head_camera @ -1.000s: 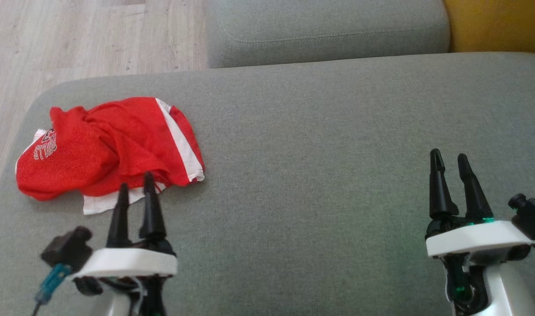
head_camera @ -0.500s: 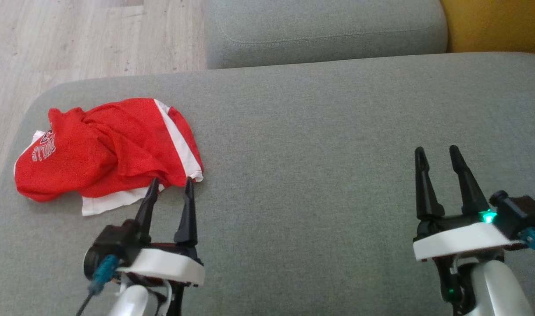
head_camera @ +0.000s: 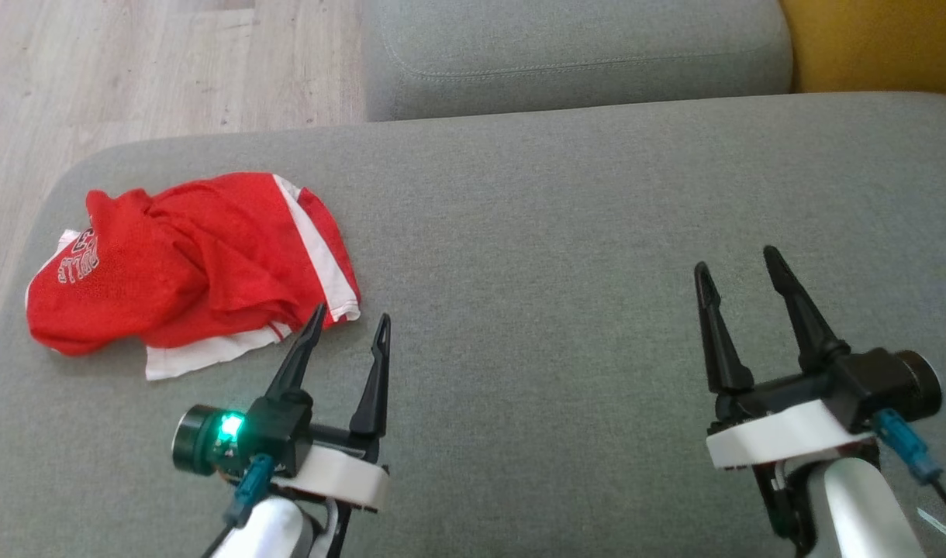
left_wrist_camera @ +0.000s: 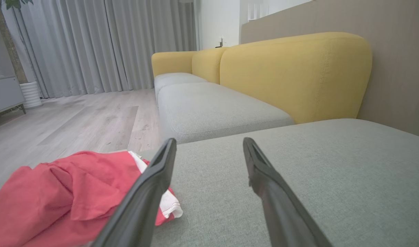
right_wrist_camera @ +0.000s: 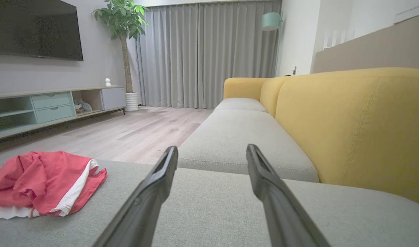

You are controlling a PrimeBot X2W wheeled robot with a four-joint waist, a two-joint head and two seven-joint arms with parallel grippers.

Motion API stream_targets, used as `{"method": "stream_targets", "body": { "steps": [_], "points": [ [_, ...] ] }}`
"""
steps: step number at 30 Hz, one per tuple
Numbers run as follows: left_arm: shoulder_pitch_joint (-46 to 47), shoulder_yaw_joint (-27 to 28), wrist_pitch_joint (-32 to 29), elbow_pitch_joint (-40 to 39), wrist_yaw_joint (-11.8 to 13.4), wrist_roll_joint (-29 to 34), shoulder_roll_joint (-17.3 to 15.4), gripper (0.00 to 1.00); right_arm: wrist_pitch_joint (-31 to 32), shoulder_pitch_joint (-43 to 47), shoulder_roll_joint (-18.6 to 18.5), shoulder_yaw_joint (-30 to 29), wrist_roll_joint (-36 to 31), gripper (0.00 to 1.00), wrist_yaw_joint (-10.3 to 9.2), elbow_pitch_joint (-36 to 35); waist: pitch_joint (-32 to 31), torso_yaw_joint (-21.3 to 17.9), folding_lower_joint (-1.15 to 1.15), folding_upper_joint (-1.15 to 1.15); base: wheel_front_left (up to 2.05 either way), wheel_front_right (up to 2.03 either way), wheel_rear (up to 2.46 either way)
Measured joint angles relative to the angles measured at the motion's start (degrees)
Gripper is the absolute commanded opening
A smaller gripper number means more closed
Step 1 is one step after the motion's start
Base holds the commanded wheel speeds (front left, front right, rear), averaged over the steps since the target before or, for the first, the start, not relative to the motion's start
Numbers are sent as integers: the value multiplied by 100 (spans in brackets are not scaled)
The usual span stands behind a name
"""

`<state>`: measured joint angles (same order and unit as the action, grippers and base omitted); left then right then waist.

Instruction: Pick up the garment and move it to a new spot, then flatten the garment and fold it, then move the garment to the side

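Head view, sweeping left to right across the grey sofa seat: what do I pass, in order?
crumpled red garment → left end effector, open, its fingertips at the garment's right corner → right end effector, open, over bare cushion

I count one red garment point(head_camera: 186, 263) on the big grey cushion point(head_camera: 558, 232). Two grippers hang over that cushion, left gripper point(head_camera: 350, 314) and right gripper point(head_camera: 735, 259), two fingers each. Beyond the cushion are two more grey seats, near seat point(right_wrist_camera: 244, 147) and far seat point(right_wrist_camera: 239, 103), one potted plant point(right_wrist_camera: 122, 20), one television point(right_wrist_camera: 34, 29) and one lamp point(right_wrist_camera: 270, 21).
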<state>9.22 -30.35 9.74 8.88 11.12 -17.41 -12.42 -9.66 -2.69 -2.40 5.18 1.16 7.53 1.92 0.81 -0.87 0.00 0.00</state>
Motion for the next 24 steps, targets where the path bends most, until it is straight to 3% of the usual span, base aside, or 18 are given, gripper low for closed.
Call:
{"method": "stream_targets", "body": {
  "steps": [3,6,13,18,24],
  "points": [
    [5,11,62,-131,77,-113,24,100,-56,1,0,1,-123,100,0,-34,5,2,0,0,0,0,0],
    [-12,137,124,-339,37,-367,96,100,-103,11,-3,-56,358,100,0,-26,5,4,0,0,0,0,0],
    [-336,750,243,-335,-446,-573,387,100,-241,186,-7,-196,1190,100,0,256,-14,-17,0,0,0,0,0],
    [-580,1021,303,-49,-806,-344,559,100,-298,232,-7,-143,996,100,0,569,-23,-42,0,0,0,0,0],
    [-603,1193,402,213,-1068,118,736,100,-407,232,-8,-58,810,100,0,835,-53,-61,0,0,0,0,0]
  ]
}}
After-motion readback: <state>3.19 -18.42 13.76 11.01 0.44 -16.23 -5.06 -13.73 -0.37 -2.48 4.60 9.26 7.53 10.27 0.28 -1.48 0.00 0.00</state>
